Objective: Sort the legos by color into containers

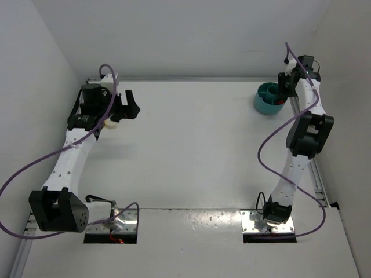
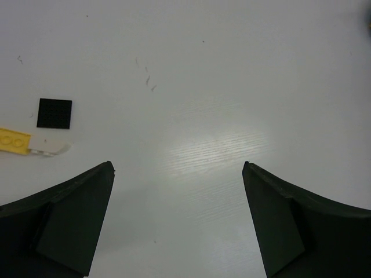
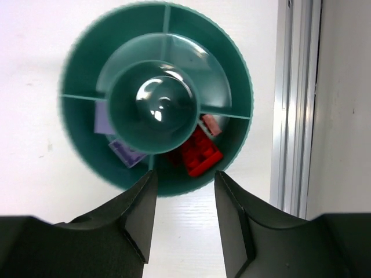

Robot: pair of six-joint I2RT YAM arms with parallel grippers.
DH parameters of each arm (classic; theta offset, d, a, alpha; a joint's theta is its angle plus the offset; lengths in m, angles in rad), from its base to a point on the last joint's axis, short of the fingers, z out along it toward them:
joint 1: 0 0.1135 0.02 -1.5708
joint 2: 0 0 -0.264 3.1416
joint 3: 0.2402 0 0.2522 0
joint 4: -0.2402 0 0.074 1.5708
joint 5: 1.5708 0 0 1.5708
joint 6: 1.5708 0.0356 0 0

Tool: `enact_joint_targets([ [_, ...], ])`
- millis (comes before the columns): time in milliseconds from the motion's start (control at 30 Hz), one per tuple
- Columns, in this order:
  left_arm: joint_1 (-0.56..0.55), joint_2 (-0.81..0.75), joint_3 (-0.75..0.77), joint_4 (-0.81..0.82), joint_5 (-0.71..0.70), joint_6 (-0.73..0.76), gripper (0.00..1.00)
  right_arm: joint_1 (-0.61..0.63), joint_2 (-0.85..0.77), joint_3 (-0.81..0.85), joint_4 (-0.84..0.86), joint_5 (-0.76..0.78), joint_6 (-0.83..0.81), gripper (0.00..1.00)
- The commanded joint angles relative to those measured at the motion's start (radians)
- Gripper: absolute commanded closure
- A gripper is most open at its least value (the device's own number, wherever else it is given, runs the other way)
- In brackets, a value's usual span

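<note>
The round teal tub (image 1: 268, 98) stands at the far right of the table. In the right wrist view the tub (image 3: 81, 87) has divided compartments: red bricks (image 3: 200, 152) lie in the lower right one, pale lilac-white bricks (image 3: 124, 153) in the lower left one. My right gripper (image 3: 185, 176) hangs open and empty above the tub's near rim. In the left wrist view a black square brick (image 2: 54, 113), a yellow brick (image 2: 14, 141) and a white brick (image 2: 51, 146) lie on the table, left of my open, empty left gripper (image 2: 178, 168). The left gripper (image 1: 128, 105) is at the far left.
An aluminium rail (image 3: 295, 104) runs along the table's right edge beside the tub. White enclosure walls stand close behind and beside both arms. Purple cables loop off each arm.
</note>
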Motion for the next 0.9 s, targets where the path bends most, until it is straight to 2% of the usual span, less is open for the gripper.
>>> enact_joint_targets([
  [0,0.04,-0.066,-0.02,0.028,-0.043,-0.013,0.01,0.015,-0.142,-0.018,0.024,-0.071,0.016,0.55],
  [167,0.087,-0.077,-0.029,0.01,-0.099,0.043,0.01,0.025,-0.211,-0.065,0.033,-0.141,0.025,0.55],
  [300,0.141,-0.025,-0.011,-0.013,-0.158,0.074,0.01,0.045,-0.268,-0.133,0.044,-0.174,0.025,0.55],
  [367,0.178,0.021,0.002,-0.013,-0.233,0.102,0.04,0.064,-0.29,-0.179,0.054,-0.195,0.025,0.55],
  [500,0.273,0.134,0.052,-0.004,-0.288,0.164,0.05,0.082,-0.345,-0.266,0.074,-0.227,0.025,0.55],
  [633,0.385,0.33,0.205,-0.024,-0.342,0.163,0.05,0.114,-0.376,-0.32,0.096,-0.228,0.025,0.55],
  [733,0.42,0.454,0.313,-0.061,-0.331,0.152,0.06,0.134,-0.385,-0.346,0.096,-0.238,0.025,0.55],
  [800,0.431,0.498,0.347,-0.071,-0.265,0.195,0.06,0.144,-0.385,-0.346,0.096,-0.238,0.025,0.55],
  [833,0.431,0.528,0.359,-0.071,-0.236,0.251,0.06,0.144,-0.385,-0.346,0.096,-0.238,0.025,0.55],
  [867,0.431,0.541,0.374,-0.082,-0.15,0.336,0.07,0.156,-0.385,-0.346,0.096,-0.238,0.025,0.55],
])
